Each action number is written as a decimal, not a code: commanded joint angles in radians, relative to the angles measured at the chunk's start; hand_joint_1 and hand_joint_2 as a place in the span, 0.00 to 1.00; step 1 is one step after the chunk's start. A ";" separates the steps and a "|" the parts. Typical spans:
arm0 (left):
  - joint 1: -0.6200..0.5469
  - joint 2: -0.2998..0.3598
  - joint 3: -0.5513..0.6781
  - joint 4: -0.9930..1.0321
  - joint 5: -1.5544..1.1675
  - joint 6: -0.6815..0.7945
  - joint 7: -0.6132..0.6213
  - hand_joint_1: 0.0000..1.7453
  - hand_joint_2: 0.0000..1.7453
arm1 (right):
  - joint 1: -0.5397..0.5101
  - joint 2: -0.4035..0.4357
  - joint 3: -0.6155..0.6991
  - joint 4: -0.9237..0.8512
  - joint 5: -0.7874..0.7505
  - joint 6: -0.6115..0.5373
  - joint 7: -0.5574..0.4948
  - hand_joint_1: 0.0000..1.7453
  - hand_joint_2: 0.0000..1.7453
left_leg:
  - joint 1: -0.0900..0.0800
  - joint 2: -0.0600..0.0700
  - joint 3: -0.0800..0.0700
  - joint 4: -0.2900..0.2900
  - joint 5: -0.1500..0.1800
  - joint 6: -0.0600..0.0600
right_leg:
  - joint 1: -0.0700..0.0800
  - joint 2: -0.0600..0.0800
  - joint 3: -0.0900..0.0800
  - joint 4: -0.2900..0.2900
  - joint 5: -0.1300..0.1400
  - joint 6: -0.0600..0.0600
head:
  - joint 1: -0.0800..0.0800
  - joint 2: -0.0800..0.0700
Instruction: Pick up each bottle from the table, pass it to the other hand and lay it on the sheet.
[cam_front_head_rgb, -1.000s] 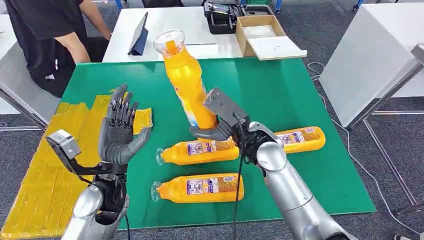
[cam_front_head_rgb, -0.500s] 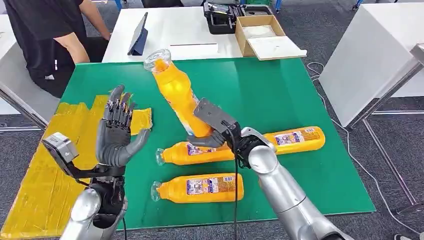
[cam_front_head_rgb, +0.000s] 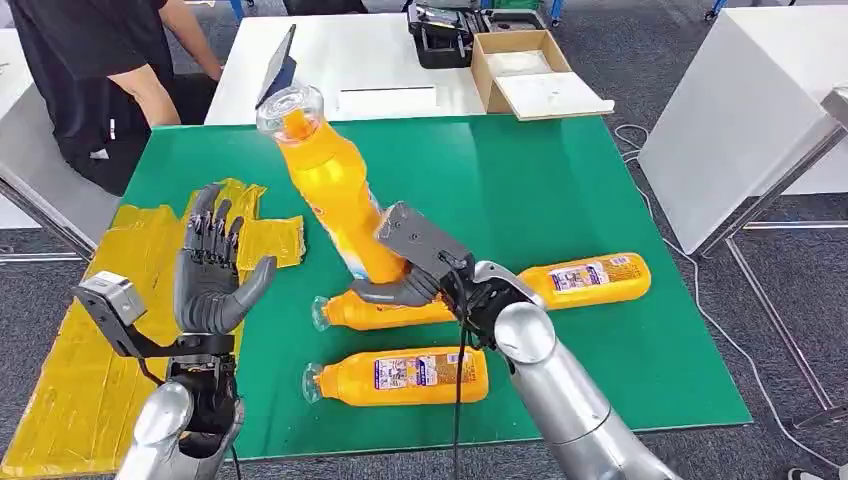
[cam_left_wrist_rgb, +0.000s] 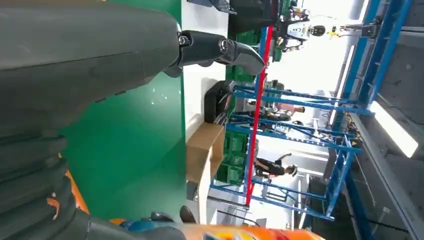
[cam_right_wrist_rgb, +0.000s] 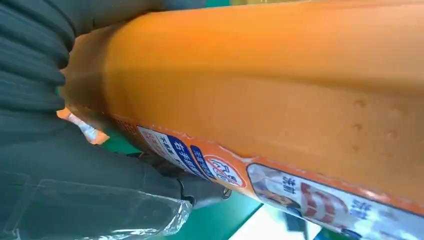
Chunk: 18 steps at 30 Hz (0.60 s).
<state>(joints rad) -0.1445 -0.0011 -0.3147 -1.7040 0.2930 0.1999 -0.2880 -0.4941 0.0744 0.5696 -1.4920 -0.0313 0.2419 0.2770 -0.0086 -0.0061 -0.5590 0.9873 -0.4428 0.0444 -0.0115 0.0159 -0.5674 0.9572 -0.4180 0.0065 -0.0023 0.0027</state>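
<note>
My right hand (cam_front_head_rgb: 418, 284) grips an orange bottle (cam_front_head_rgb: 331, 190) by its lower end and holds it up above the green table (cam_front_head_rgb: 560, 180), its clear cap leaning toward my left side. The same bottle (cam_right_wrist_rgb: 280, 95) lies close against that hand (cam_right_wrist_rgb: 35, 85) in the right wrist view. My left hand (cam_front_head_rgb: 208, 272) is raised with its palm up and fingers spread, a short way left of the bottle, holding nothing. Three more orange bottles lie on the table: one (cam_front_head_rgb: 395, 310) under my right hand, one (cam_front_head_rgb: 590, 278) to its right and one (cam_front_head_rgb: 400, 376) near the front edge. The yellow sheet (cam_front_head_rgb: 90, 350) covers the table's left end.
A person in black (cam_front_head_rgb: 90, 70) sits at the back left. Behind the green table a white table (cam_front_head_rgb: 380, 50) carries a tablet (cam_front_head_rgb: 276, 66), a black case (cam_front_head_rgb: 445, 35) and a cardboard box (cam_front_head_rgb: 520, 62). A white panel (cam_front_head_rgb: 740, 110) stands to the right.
My right hand has carried the bottle leftward and tilted its cap further toward my left hand. The left hand has drifted a little left and down, still spread.
</note>
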 joint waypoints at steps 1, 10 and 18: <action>-0.033 -0.016 -0.006 0.077 -0.009 0.013 0.000 0.00 1.00 | -0.022 -0.029 0.093 -0.014 -0.098 0.030 -0.003 1.00 1.00 | 0.000 -0.001 0.001 0.000 0.000 -0.002 | 0.000 -0.002 0.001 0.000 0.000 -0.001 | 0.000 0.000; -0.026 -0.009 -0.009 0.060 -0.036 0.044 -0.010 0.00 1.00 | -0.051 -0.021 0.115 0.025 -0.137 0.040 -0.012 1.00 1.00 | 0.000 0.000 0.001 0.000 0.000 -0.002 | 0.000 -0.001 0.001 0.000 0.000 -0.001 | 0.000 0.000; -0.008 -0.003 0.002 0.034 -0.040 0.051 -0.012 0.00 1.00 | -0.058 -0.015 0.117 0.045 -0.143 0.042 -0.016 1.00 1.00 | 0.000 0.001 0.001 0.000 0.000 -0.003 | 0.000 0.000 0.001 0.000 0.000 -0.001 | 0.000 0.000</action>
<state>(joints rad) -0.1434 -0.0095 -0.3174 -1.6934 0.2556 0.2476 -0.3017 -0.4952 0.0732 0.6481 -1.5057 -0.1675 0.2804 0.2663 -0.0084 -0.0061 -0.5591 0.9872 -0.4428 0.0444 -0.0115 0.0159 -0.5673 0.9573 -0.4180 0.0065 -0.0019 0.0027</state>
